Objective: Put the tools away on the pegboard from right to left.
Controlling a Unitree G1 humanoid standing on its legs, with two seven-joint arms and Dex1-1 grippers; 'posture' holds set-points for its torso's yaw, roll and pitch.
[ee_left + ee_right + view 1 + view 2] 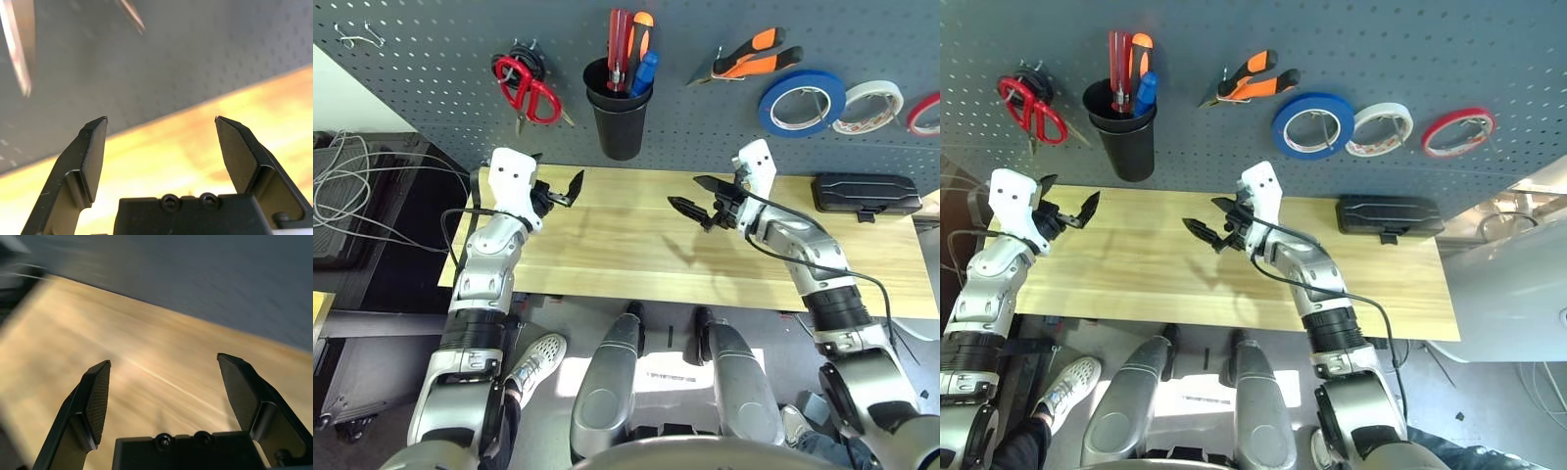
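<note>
Nothing to read here — no lettering, label, brand or number can be made out on anything.

**Where everything sits rn**

Pegboard (431,69) is behind the table (636,245). On it, L to R: scissors (527,86), cup (621,117) w/ screwdriver (644,70) in it, pliers (754,54), then three tape rolls (801,102). Case (865,193) lies on the table's far right, by the board.

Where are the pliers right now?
The pliers hang on the pegboard, between the black cup on the robot's left and the blue tape roll on its right.
</note>
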